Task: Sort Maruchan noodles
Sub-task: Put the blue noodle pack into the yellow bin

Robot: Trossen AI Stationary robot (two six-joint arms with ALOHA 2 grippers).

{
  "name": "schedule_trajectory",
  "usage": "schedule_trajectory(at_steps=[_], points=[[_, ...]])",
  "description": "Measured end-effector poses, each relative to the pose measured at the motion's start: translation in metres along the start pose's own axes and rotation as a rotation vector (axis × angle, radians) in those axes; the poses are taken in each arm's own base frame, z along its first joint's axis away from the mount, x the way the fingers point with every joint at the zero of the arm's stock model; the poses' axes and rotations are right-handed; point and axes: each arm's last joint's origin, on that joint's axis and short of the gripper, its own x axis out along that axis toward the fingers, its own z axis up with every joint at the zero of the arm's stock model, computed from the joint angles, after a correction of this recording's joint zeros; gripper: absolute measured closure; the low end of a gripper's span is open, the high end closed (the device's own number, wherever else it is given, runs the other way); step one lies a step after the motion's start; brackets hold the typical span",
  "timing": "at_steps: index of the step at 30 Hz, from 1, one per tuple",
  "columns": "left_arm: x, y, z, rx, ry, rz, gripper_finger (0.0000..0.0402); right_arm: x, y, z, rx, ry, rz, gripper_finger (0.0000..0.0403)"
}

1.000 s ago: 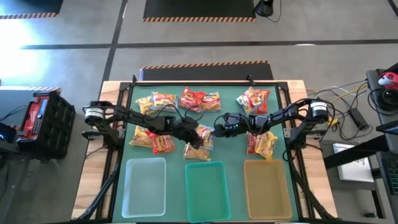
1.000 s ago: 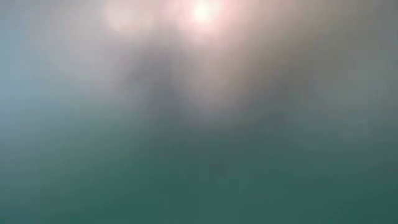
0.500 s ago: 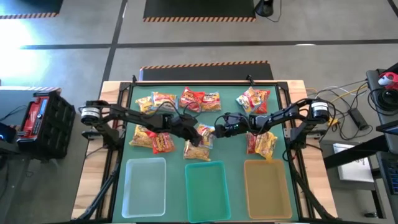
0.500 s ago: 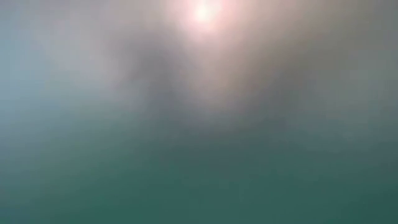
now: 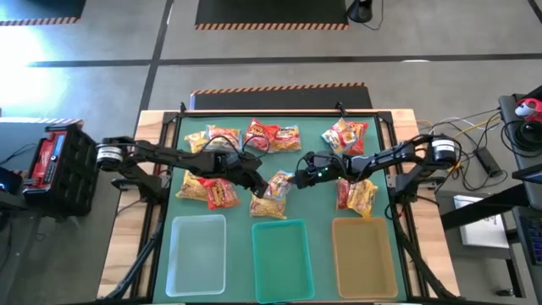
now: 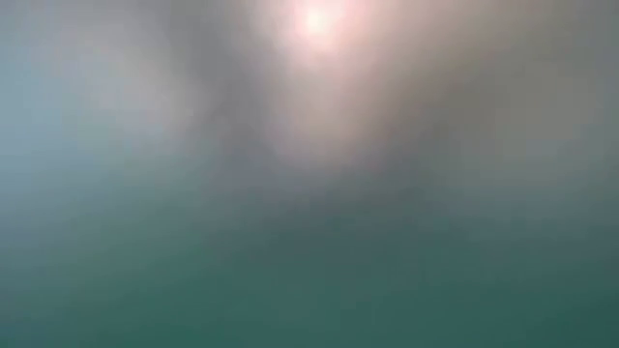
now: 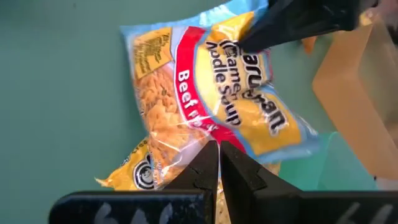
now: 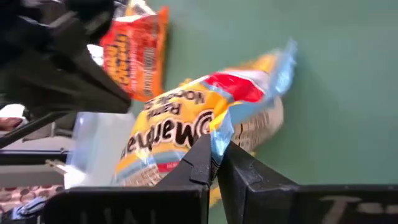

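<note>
A yellow Maruchan packet with a red stripe and pale blue edges hangs from my right gripper at the middle of the green mat. My left gripper is shut on nothing in front of it and my right gripper is shut on its right side. The left wrist view shows the packet with the right gripper's fingers on its far edge. A second yellow packet lies on the mat just under it. The low view shows only blur. My left gripper holds nothing between its two shut fingers, slanting down from the table's left. The packet hangs beyond the fingertips toward the other gripper. My right gripper pinches the packet's pale blue sealed edge between its two fingers, coming nearly level from the table's right. The packet extends away from the fingers, tilted.
More packets lie along the mat's far side, one group at the left and one at the right. Along the near edge stand a clear tray, a teal tray and an amber tray.
My left gripper has risen and drawn a little toward the table's left edge, still shut and empty. The packet now hangs from my right gripper above the one lying under it.
</note>
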Motion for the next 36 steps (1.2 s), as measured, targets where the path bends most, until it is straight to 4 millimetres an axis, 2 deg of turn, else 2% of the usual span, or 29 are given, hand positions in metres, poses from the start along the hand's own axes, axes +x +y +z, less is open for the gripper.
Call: schedule_trajectory(at_steps=[10, 21, 27, 32, 36], points=[[-0.007, -0.002, 0.003, -0.002, -0.055, 0.010, 0.0402, -0.028, 0.025, 0.008, -0.224, -0.001, 0.095, 0.0395], [-0.012, -0.003, 0.005, 0.021, -0.104, 0.033, 0.0402, -0.062, 0.043, 0.011, -0.316, -0.003, 0.134, 0.0395], [-0.012, -0.003, 0.006, 0.058, -0.106, 0.037, 0.0402, -0.072, 0.046, 0.010, -0.307, 0.001, 0.132, 0.0395], [-0.012, -0.003, 0.006, 0.098, -0.108, 0.039, 0.0402, -0.069, 0.043, 0.007, -0.187, 0.045, 0.115, 0.0394], [-0.012, -0.005, 0.007, 0.154, -0.123, 0.025, 0.0402, -0.067, 0.042, 0.004, -0.080, 0.147, 0.153, 0.0394]])
